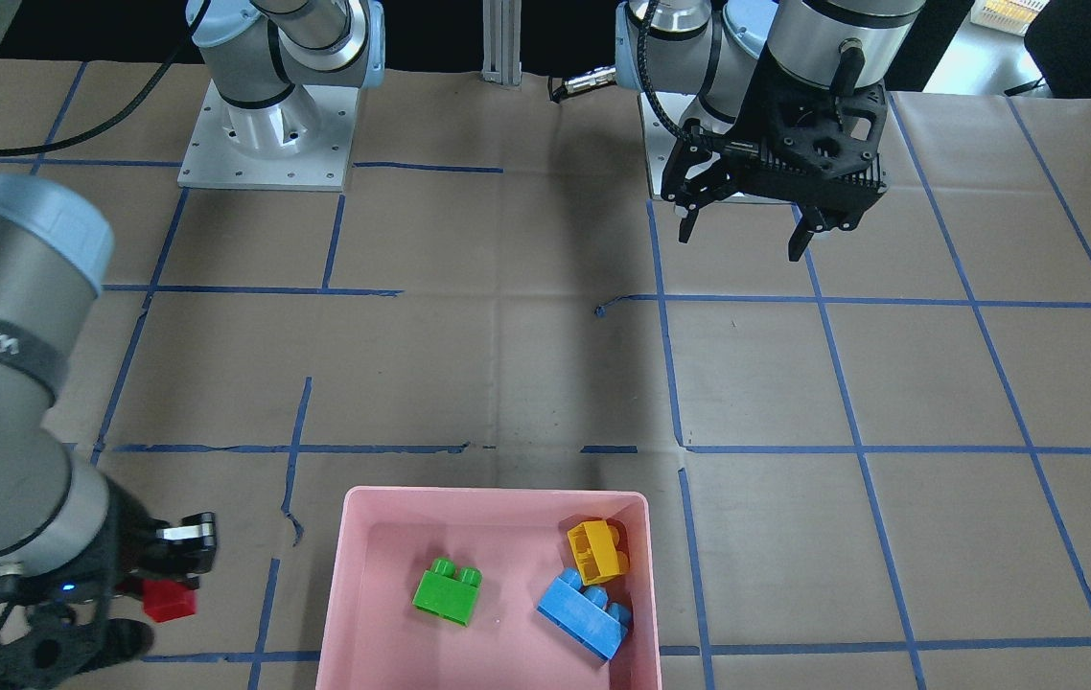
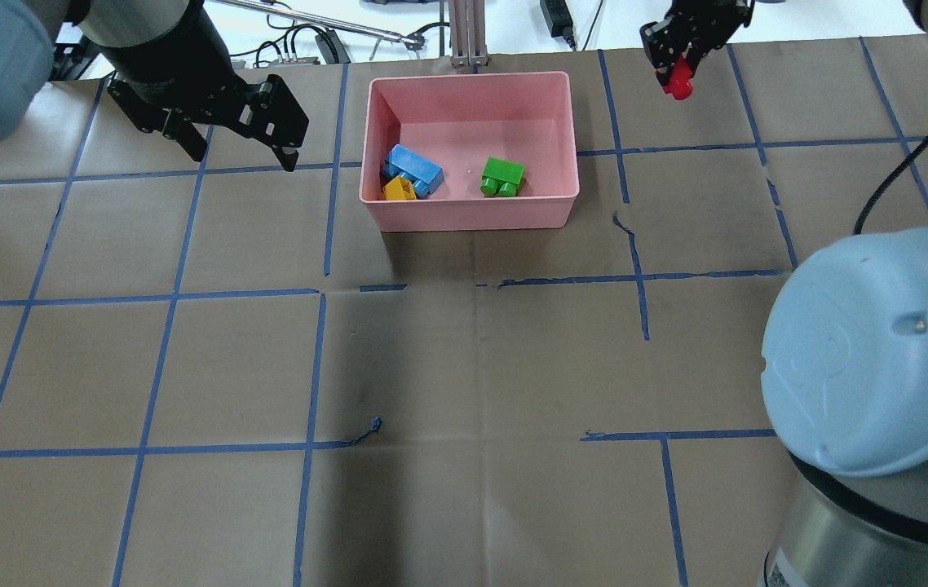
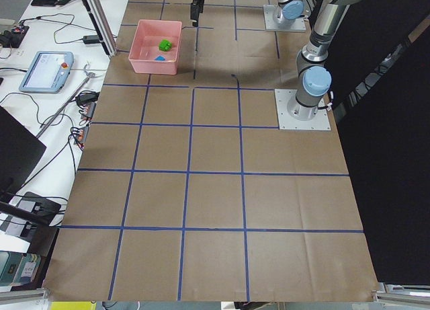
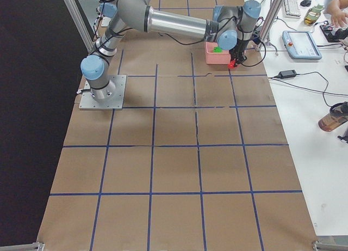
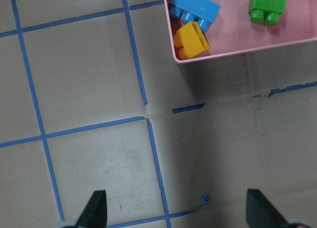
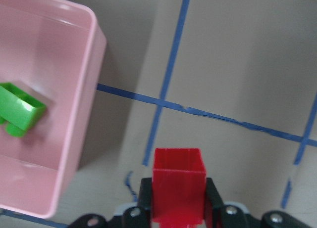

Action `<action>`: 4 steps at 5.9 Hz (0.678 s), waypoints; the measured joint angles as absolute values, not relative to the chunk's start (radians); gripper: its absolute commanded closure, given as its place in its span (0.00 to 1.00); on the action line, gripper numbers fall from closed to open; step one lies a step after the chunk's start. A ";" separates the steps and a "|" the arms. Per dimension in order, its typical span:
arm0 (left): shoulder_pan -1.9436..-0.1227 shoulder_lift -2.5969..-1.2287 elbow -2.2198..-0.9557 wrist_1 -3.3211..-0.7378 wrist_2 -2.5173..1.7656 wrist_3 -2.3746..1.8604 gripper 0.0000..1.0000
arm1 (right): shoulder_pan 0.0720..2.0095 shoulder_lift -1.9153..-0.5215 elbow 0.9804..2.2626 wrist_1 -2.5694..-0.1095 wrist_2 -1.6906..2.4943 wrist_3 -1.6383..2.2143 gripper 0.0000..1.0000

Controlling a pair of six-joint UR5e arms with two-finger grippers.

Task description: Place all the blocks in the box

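My right fingers (image 6: 212, 201) pinch the red brick (image 6: 178, 176) beside the box (image 6: 93, 84); best carried clear over the rim before release. Left fingers (image 2: 289, 153) gape empty.

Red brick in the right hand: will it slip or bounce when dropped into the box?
Probably rigid: the red brick looks unsquashed in the right hand. Its hollow shell looks light, so it may bounce inside the box.
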State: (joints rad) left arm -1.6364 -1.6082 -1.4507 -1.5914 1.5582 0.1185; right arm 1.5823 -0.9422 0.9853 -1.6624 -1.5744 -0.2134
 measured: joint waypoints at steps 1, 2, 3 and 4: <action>-1.637 -1.602 -1.459 -1.565 1.560 0.112 0.00 | 1.664 -0.932 0.963 -1.657 -1.546 -0.022 0.75; -1.637 -1.601 -1.462 -1.528 1.567 0.107 0.00 | 1.724 -0.903 0.957 -1.671 -1.521 0.116 0.74; -1.635 -1.602 -1.462 -1.512 1.572 0.103 0.00 | 1.752 -0.853 0.956 -1.701 -1.502 0.180 0.63; -1.634 -1.602 -1.462 -1.510 1.574 0.061 0.00 | 1.761 -0.806 0.957 -1.733 -1.486 0.201 0.01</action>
State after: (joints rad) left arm -1.6341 -1.6022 -1.4615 -1.5096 1.5743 0.0607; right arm 1.7613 -0.8061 0.9568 -1.7332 -1.4857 0.2007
